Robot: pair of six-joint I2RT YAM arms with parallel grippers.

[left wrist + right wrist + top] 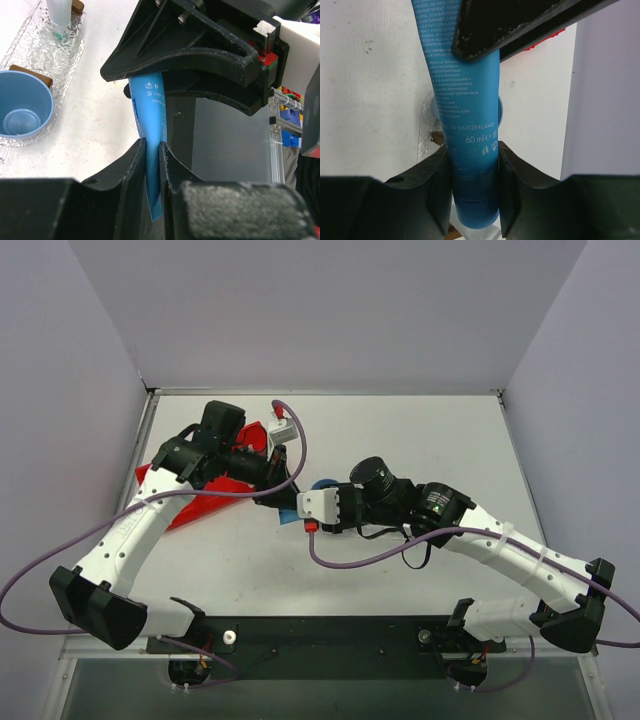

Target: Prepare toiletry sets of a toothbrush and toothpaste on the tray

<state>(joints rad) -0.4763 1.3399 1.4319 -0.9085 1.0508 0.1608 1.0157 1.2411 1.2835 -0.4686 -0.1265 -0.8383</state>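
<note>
The toothpaste [465,100] is clamped twice — left hand [152,150] pinching its flat end, right hand [472,155] its body.

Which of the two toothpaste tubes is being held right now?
The bright blue tube, clamped by both the left pincer and the right pincer; the pale tube lies on the clear tray.

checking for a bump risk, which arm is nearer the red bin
Left. The left arm lies across the red bin; the right arm reaches in from the other side, stopping short of it at the blue tube.
</note>
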